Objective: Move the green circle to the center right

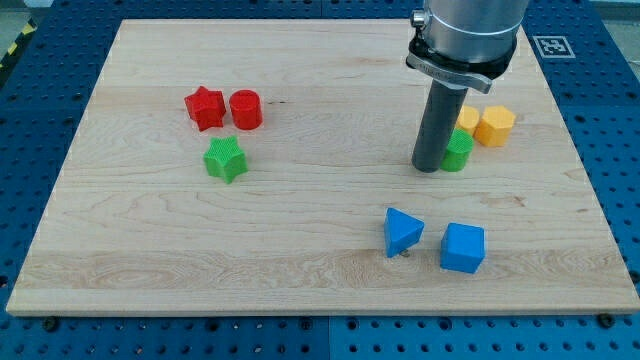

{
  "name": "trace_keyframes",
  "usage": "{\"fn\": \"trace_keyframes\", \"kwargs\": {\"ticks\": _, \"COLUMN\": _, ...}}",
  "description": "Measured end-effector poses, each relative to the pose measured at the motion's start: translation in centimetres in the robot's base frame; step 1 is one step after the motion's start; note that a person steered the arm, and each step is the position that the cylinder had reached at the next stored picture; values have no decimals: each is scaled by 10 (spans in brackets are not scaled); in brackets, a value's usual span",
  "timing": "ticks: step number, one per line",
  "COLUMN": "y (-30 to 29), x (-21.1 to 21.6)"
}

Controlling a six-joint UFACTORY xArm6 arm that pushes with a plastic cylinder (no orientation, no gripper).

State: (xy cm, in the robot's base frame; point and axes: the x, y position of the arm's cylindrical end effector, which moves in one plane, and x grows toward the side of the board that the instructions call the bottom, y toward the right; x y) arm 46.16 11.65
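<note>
The green circle (459, 152) sits right of the board's middle, partly hidden behind my rod. My tip (430, 168) rests on the board, touching or nearly touching the green circle's left side. A yellow block (467, 122) lies just above the green circle, and a yellow hexagon (495, 126) lies to that block's right.
A red star (204, 107) and a red circle (246, 109) sit side by side at upper left, with a green star (226, 159) below them. A blue triangle (402, 231) and a blue cube (463, 248) lie at lower right. The wooden board (300, 270) ends in blue pegboard.
</note>
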Motion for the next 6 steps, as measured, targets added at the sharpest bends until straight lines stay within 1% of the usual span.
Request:
{"fn": "trace_keyframes", "kwargs": {"ticks": 4, "y": -2, "x": 5}}
{"fn": "trace_keyframes", "kwargs": {"ticks": 5, "y": -17, "x": -15}}
{"fn": "trace_keyframes", "kwargs": {"ticks": 6, "y": -1, "x": -16}}
